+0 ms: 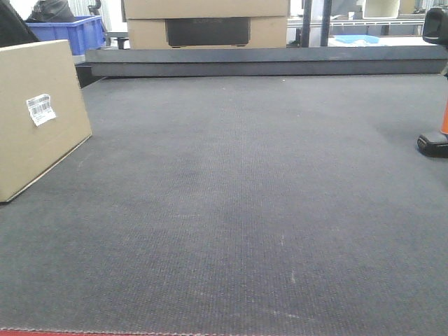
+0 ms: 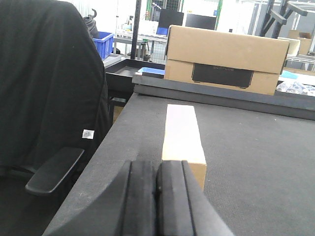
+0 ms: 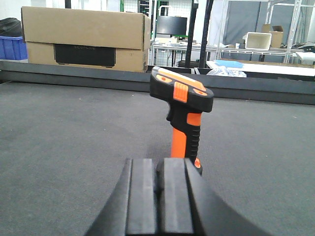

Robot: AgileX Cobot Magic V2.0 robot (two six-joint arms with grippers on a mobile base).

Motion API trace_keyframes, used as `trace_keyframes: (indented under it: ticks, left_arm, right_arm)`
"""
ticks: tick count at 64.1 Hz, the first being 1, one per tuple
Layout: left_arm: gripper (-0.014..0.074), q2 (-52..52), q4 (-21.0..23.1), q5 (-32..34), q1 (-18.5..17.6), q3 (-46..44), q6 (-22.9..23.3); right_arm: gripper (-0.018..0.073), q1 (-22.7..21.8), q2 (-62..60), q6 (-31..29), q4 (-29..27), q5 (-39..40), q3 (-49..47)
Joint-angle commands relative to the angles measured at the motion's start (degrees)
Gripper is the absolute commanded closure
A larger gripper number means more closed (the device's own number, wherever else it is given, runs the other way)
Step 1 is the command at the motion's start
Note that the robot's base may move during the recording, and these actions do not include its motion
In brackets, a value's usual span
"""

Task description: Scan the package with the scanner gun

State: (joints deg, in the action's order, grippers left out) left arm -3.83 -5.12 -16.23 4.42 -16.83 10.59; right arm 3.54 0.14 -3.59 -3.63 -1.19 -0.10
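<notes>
A tan cardboard package with a white barcode label stands on the dark table at the far left. In the left wrist view the package lies just beyond my left gripper, which is shut and empty. An orange and black scanner gun stands upright on its base just beyond my right gripper, which is shut and empty. In the front view only the gun's base and parts of its handle and head show at the right edge. Neither gripper shows in the front view.
A large cardboard box sits behind a raised dark ledge at the table's far edge. A blue crate is at the back left. A black chair stands left of the table. Shelving and benches fill the background.
</notes>
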Motion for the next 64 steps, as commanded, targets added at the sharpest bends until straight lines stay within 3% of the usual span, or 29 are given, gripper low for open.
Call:
trace_keyframes:
  ticks: [1, 47, 50, 55, 59, 64]
  left_arm:
    - [0.0708, 0.3, -0.2, 1.19, 0.04, 0.04, -0.03]
    - [0.0708, 0.28, -0.2, 1.08, 0.04, 0.04, -0.03]
    - [0.0708, 0.28, -2.04, 1.07, 0.04, 0.18, -0.03]
    - [0.0708, 0.43, -4.95, 3.43, -0.07, 2.16, -0.03]
    - [0.0708, 1.49, -1.64, 8.52, -0.53, 6.53, -0.03]
    - [0.0708, 2.73, -1.0, 12.51, -1.93, 11.38, -0.03]
  right_arm:
    - [0.0721, 0.06, -0.14, -0.43, -0.12, 1.19, 0.1]
    - [0.0721, 0.06, -0.14, -0.43, -0.12, 1.62, 0.1]
    - [0.0721, 0.06, -0.14, -0.43, -0.12, 1.62, 0.1]
    - [0.0721, 0.06, -0.14, -0.43, -0.12, 1.62, 0.1]
    - [0.0721, 0.06, -0.14, -0.43, -0.12, 1.62, 0.1]
    - [0.0721, 0.06, -0.14, -0.43, -0.12, 1.62, 0.1]
